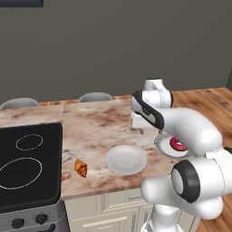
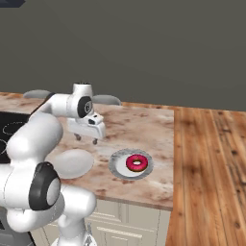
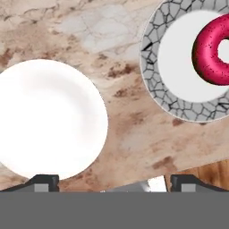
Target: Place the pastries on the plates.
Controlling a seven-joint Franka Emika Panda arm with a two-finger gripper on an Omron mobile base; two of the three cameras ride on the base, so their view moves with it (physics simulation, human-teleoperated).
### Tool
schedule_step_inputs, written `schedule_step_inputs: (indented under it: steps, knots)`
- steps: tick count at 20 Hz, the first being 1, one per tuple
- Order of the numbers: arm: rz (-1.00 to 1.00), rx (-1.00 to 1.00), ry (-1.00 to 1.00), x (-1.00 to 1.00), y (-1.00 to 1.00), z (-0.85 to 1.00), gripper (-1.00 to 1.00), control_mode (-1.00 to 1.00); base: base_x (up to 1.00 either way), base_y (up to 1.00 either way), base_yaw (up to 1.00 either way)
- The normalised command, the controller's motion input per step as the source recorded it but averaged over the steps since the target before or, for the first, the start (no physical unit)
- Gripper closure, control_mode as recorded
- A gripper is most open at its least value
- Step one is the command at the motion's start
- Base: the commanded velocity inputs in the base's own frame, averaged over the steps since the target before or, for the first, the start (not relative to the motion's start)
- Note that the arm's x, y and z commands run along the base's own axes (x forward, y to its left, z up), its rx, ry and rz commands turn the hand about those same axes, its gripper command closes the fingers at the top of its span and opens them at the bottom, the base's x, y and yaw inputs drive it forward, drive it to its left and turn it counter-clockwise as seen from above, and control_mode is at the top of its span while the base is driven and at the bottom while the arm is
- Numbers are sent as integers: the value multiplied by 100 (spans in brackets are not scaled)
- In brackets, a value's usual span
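The magenta-frosted donut (image 2: 137,163) (image 3: 214,49) lies on the grey plate with the patterned rim (image 2: 117,168) (image 3: 152,85); in the left base view my arm covers part of this plate (image 1: 159,144) and the donut (image 1: 178,145). The plain white plate (image 1: 126,159) (image 2: 72,162) (image 3: 49,118) sits bare to its left. An orange-brown croissant (image 1: 80,167) rests on the counter left of the white plate, near the front edge. My gripper (image 2: 86,139) (image 3: 115,181) hovers open above the counter between the two plates, nothing between its fingers.
A black cooktop (image 1: 27,163) takes up the counter's left end. Two grey chair backs (image 1: 95,96) stand behind the marble counter (image 2: 139,125). Wood flooring (image 2: 211,158) lies to the right, past the counter's end.
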Motion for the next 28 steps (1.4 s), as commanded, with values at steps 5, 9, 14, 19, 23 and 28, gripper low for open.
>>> schedule_step_inputs:
  steps: [5, 9, 14, 19, 23, 28]
  knots:
    - [13, -5, 5, 1, 100, 21, -100, -100, 0, 0, 0]
    - [12, -4, 1, 2, 100, 9, -100, -100, 0, 0, 0]
    - [21, 5, 3, 1, 100, -6, -100, -100, 0, 0, 0]
    - [9, 14, 0, 0, 100, -24, -100, -100, 0, 0, 0]
    - [0, 17, 0, 0, 78, -37, -100, -100, 0, 0, 0]
    - [0, 17, 0, -18, 46, -34, -100, -100, 0, 0, 0]
